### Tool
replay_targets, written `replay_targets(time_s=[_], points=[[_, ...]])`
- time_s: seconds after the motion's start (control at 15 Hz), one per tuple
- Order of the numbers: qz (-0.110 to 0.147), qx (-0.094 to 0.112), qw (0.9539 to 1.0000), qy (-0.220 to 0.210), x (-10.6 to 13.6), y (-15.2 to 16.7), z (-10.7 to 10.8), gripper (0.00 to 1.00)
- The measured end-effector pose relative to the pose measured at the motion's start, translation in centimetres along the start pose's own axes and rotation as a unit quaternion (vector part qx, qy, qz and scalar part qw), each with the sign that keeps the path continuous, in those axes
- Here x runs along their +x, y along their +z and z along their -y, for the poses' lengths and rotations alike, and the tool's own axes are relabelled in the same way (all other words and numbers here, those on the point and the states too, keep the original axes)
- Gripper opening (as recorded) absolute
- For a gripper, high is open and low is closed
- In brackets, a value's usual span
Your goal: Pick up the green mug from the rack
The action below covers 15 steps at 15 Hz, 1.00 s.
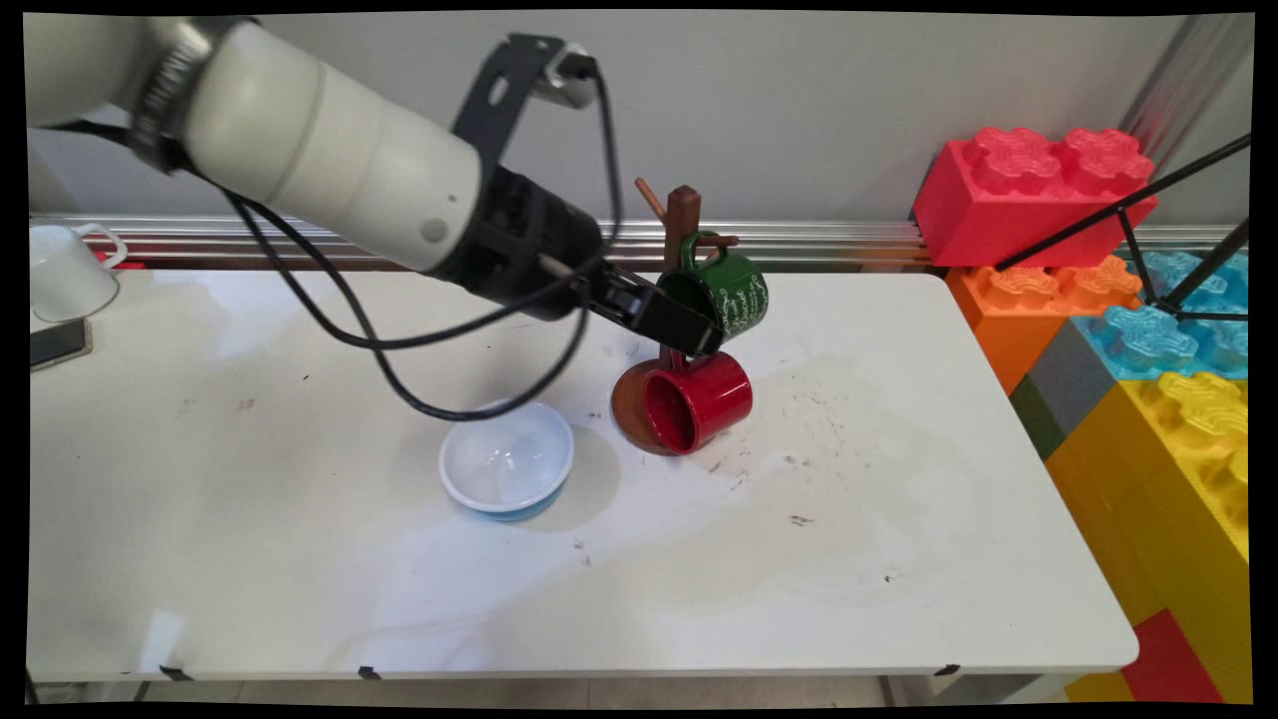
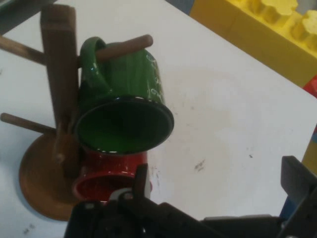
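Red mug (image 1: 697, 402) — just under claw (image 1: 699, 335).

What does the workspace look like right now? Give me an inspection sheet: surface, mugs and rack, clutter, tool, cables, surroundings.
Surface: white table, stained and speckled with dark marks right of centre.
Job's things: wooden mug rack with round base; green mug hangs by its handle on a peg; red mug sits lower, mouth facing the camera.
Clutter: white bowl with blue outside, empty, left of the rack; white cup and a dark flat item at the far left edge.
Tool: tool open, beside the mugs, holding nothing.
Cables: black cables hang from the arm above the bowl.
Surroundings: big toy blocks at right; grey wall behind.
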<state>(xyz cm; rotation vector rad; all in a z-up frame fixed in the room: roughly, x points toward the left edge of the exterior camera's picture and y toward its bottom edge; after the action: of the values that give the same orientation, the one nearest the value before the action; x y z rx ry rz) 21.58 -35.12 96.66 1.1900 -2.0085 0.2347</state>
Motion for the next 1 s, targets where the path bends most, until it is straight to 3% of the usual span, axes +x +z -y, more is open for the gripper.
replay_targets(time_s=[1.0], points=[[-0.01, 0.035, 0.9982, -0.048, -0.3, 6.5, -1.1, 1.0]])
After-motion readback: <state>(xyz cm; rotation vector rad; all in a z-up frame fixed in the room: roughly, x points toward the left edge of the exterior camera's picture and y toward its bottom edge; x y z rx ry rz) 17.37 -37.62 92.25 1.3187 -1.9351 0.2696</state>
